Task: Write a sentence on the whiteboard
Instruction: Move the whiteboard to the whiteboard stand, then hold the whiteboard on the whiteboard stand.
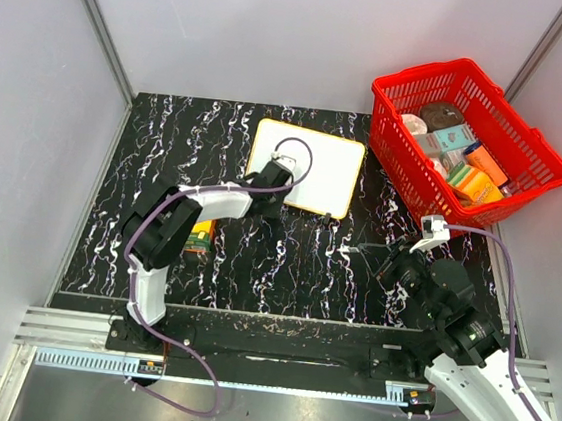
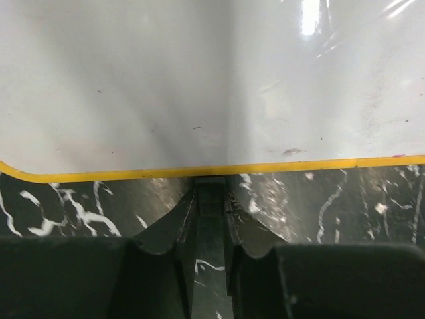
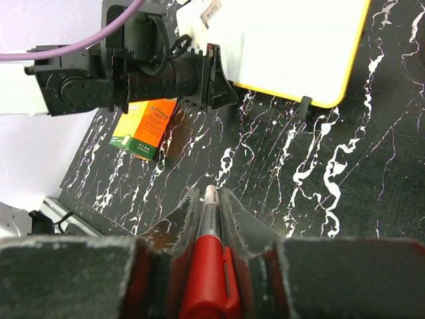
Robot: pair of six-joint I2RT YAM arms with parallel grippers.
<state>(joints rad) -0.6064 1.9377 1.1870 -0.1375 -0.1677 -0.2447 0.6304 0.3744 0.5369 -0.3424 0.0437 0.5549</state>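
A red marker [image 3: 209, 266] lies over a black, white-veined table [image 3: 345, 199]. Ahead of its tip and to the left, an orange-and-green carton [image 3: 146, 126] lies flat on the table, well apart from it. Ahead and to the right, a small black tab sits on the edge of a whiteboard. Seen from above, a red basket [image 1: 396, 147] stands well off to the marker's right, holding boxes and packets. Grey walls [image 1: 32, 94] close the table in.
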